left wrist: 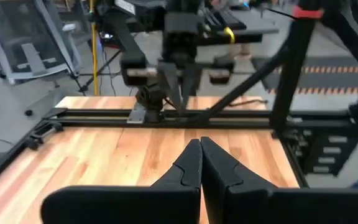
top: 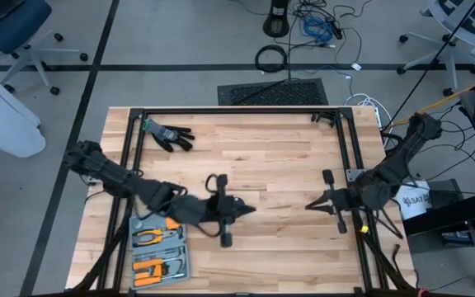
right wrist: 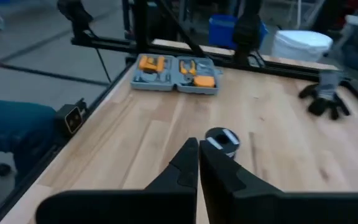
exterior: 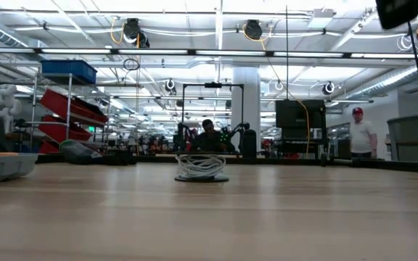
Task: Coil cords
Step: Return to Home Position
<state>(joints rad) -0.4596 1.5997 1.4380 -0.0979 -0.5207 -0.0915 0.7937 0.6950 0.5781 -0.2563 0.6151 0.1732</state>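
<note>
Your white cord [exterior: 201, 166] is wound up in a small round pile of loops, and it sits flat on the wooden table [top: 287, 157]. From the low view you see the white loops stacked on a thin dark base, out in the open with bare wood all around. In the right wrist view the same thing looks like a little round dark puck with a pale middle. It lies well away from the tips of your right gripper [right wrist: 198, 148], and nothing is touching it. From the high view you cannot pick it out. The right gripper has its two fingers pressed together with nothing between them. Your left gripper [left wrist: 201, 149] is pinched closed too, and it holds nothing. The two grippers point at each other across the middle of the table, well apart, the left arm reaching in from the left side and the right arm from the right side. Farther from the cord, a grey tool case [right wrist: 174, 86] with orange tools lies open near the table's front left corner. A black glove [top: 170, 134] lies near the back left corner. Far off in the room, a person in a red cap [exterior: 359, 134] stands by some machines.
</note>
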